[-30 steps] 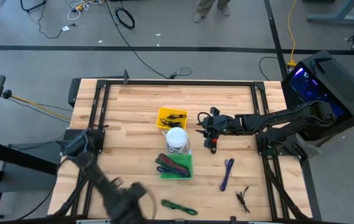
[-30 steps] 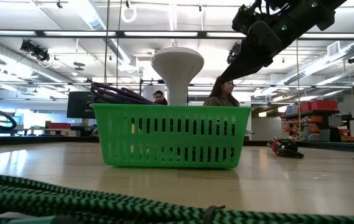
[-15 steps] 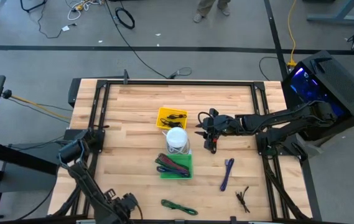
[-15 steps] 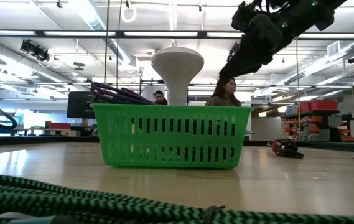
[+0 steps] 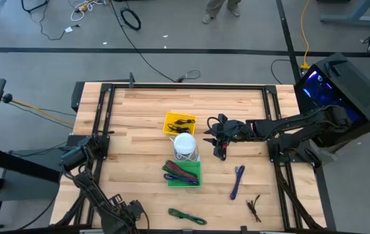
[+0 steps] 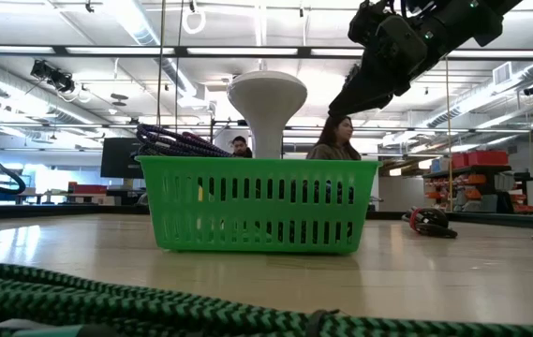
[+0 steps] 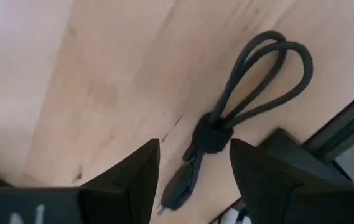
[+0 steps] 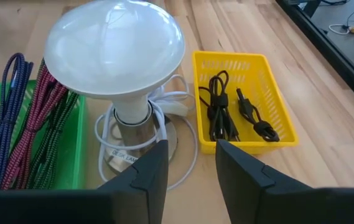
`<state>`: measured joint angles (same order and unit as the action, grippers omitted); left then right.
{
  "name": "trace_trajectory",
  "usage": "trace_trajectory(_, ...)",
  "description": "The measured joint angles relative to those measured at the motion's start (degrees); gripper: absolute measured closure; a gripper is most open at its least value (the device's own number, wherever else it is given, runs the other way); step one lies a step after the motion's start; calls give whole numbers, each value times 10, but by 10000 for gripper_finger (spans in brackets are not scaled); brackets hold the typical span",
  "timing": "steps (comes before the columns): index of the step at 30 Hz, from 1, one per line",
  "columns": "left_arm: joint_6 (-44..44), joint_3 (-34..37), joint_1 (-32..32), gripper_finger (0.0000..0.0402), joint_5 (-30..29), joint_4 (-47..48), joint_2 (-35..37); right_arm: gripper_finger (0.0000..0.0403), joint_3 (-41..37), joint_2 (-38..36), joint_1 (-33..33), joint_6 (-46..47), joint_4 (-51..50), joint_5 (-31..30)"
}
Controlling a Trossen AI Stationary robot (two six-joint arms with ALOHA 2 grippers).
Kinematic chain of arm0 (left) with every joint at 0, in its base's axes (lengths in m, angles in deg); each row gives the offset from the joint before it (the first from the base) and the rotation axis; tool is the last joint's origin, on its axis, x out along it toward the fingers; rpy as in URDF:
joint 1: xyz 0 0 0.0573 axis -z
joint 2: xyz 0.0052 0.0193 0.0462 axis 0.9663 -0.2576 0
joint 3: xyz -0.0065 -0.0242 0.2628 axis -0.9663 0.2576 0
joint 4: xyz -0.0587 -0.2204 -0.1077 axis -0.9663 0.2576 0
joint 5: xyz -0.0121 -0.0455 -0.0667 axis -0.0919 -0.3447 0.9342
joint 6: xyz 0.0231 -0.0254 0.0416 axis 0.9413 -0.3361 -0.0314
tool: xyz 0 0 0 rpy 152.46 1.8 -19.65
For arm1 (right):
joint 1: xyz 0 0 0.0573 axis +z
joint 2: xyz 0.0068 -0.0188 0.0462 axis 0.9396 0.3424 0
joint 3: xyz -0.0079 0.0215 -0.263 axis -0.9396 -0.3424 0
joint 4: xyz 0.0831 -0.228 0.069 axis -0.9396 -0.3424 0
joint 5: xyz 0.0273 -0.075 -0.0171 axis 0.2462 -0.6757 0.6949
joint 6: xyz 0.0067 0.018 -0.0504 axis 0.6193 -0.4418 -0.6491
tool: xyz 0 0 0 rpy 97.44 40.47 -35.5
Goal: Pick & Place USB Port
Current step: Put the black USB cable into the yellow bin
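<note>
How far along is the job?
Done: nothing yet. The small black USB port with red markings lies on the wooden table. In hand: the open, empty right end effector hangs near it; the left end effector is moving low at the edge. Remaining: grasp, lift, place.

A white dome-headed lamp (image 8: 114,46) is standing on the wooden table (image 8: 326,99), its white cord (image 8: 180,146) coiling around the base. A green basket (image 8: 77,155) holding braided straps (image 8: 21,124) is sitting beside it, while a yellow basket (image 8: 270,87) is holding black cables (image 8: 217,106). The right gripper's fingers (image 8: 145,174) are framing the scene, parted.
</note>
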<state>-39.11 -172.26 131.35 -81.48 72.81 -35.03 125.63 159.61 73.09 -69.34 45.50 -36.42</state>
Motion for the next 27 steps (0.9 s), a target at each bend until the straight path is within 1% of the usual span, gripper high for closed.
trace_trajectory(7,32,49,0,200,-6,-69,4,268,0,0,0,0,0,0)
trace_trajectory(9,45,60,0,205,-4,-77,5,268,0,0,0,0,0,0)
trace_trajectory(11,47,62,-2,229,-1,-77,5,268,0,0,0,0,0,0)
trace_trajectory(12,50,62,-5,251,0,-80,5,268,0,0,0,0,0,0)
trace_trajectory(15,70,62,-13,354,6,-84,8,268,0,0,0,0,0,0)
trace_trajectory(16,76,63,-16,371,8,-76,8,268,0,0,0,-1,0,0)
trace_trajectory(20,97,65,-32,374,13,-60,14,268,0,0,0,-4,4,0)
trace_trajectory(22,117,63,-45,374,9,-22,18,268,0,0,0,-5,5,0)
trace_trajectory(24,143,42,-61,374,-4,48,27,268,0,0,0,-11,4,-1)
trace_trajectory(27,184,-10,-79,374,-54,179,44,268,0,0,0,-16,3,-1)
